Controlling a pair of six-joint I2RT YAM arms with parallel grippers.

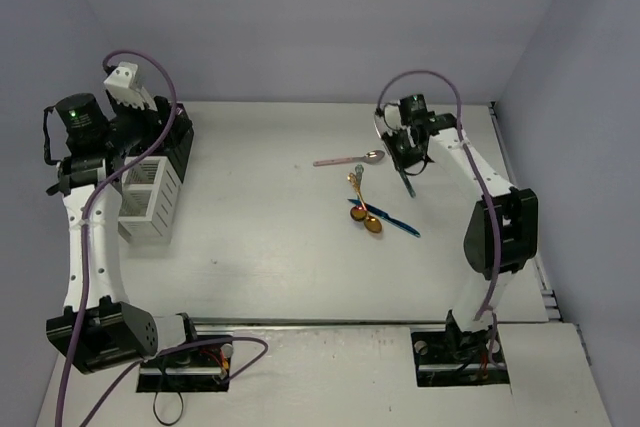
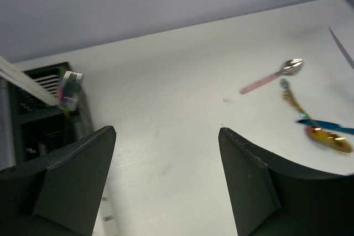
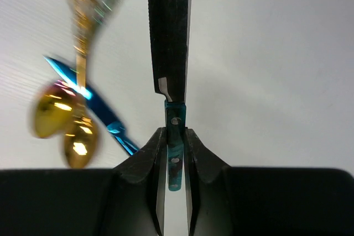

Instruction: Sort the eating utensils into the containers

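Held utensil: we see a teal-handled knife (image 3: 170,37) with a dark blade, its riveted handle end caught between the fingers and the blade pointing up toward the wrist camera's side.
Right gripper (image 3: 174,136): pressed together on the knife's handle, a little right of the middle of the table (image 1: 270,267). The blade tip is clear of the surface.
Loose utensils: just left of the held knife, two gold spoons (image 3: 55,115) lie bowl beside bowl with a blue-handled piece (image 3: 99,109) crossing them. In the wrist view they are blurred.
Pink-handled spoon (image 1: 348,159): it lies alone on the table just beyond that cluster, bowl toward the right arm.
Black caddy (image 2: 38,111): it stands at the far left of the table. In it we see pale sticks (image 2: 22,78) leaning and a many-coloured piece (image 2: 69,89) standing upright.
White caddy (image 1: 150,205): it stands upright just nearer than the black one, beside the left arm. We cannot make out its contents.
Left gripper (image 2: 166,131): fingers spread wide with nothing between them, raised next to the black caddy and facing across the table toward the loose utensils.
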